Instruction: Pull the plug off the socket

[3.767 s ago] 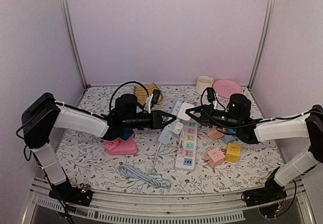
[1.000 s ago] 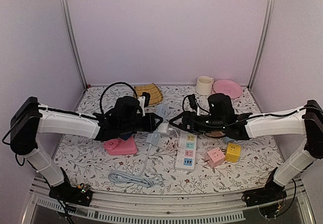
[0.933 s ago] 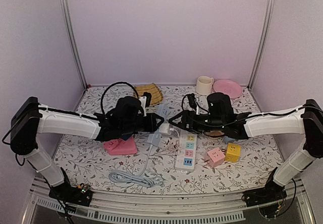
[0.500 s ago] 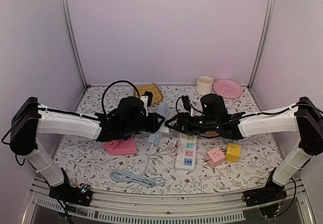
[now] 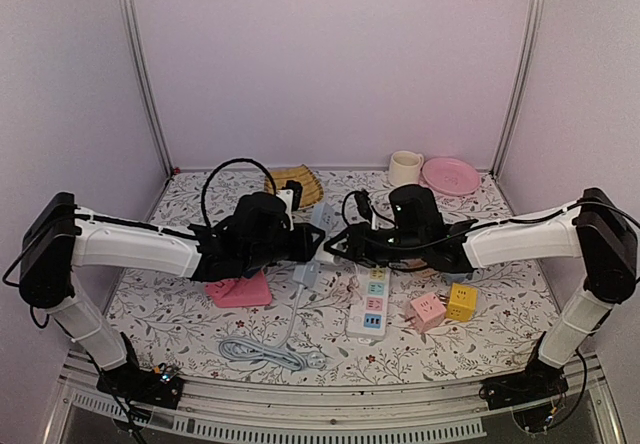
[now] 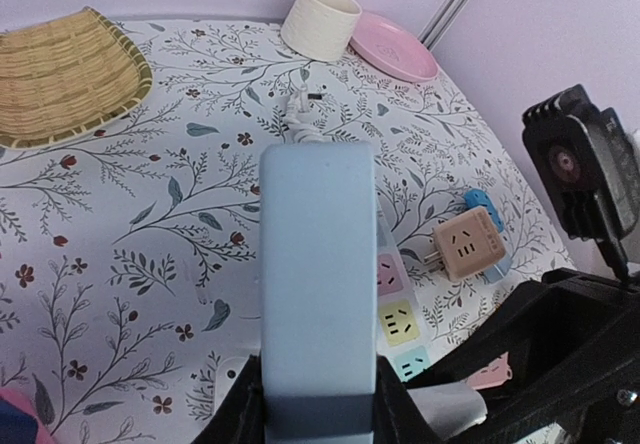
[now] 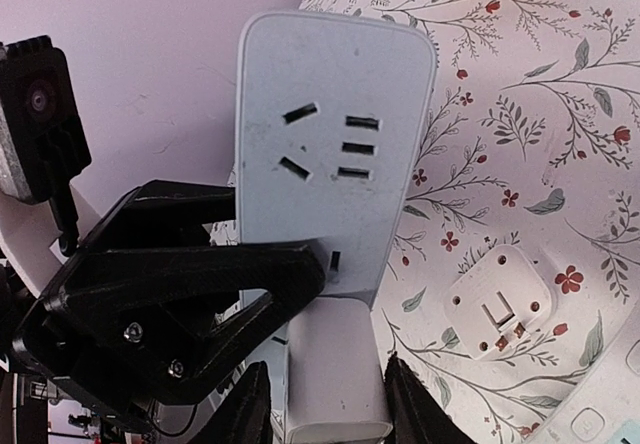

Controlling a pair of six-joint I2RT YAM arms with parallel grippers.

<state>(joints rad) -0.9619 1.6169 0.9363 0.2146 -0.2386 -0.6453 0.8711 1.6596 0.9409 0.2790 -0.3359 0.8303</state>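
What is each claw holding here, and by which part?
Left claw grips the grey-blue strip by its sides near its middle; right claw pinches the white plug by its sides.

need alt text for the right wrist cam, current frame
A grey-blue power strip fills the centre, outlet face to the camera, clamped from the left by the left gripper. Below it, the right gripper grips a white plug at the strip's lower end; a white adapter lies on the floral table.
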